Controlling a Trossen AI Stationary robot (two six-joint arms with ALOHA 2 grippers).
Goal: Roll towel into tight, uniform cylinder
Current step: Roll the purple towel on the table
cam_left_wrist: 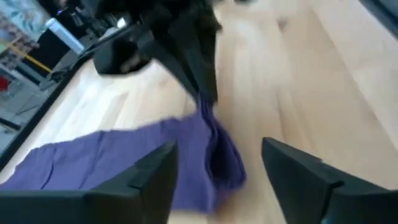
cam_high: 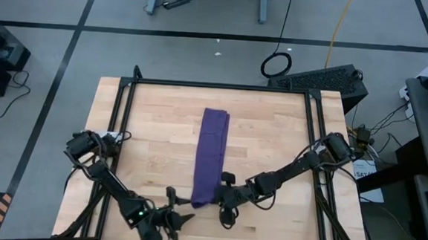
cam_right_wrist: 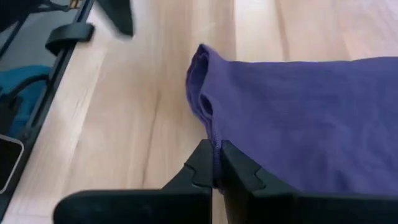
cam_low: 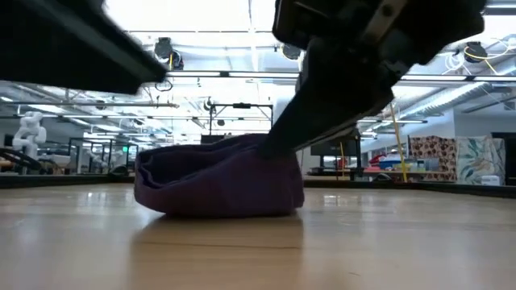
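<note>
Pinching the near-end edge of the purple soft cloth towel, the right gripper is clenched; the left gripper is standing released just beside that end, rolling barely begun.

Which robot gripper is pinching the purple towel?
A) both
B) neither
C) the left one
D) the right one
D: the right gripper is shut on the edge of the towel, while the left gripper stands open with the towel's end just beyond its fingertips, not clamped.
</note>
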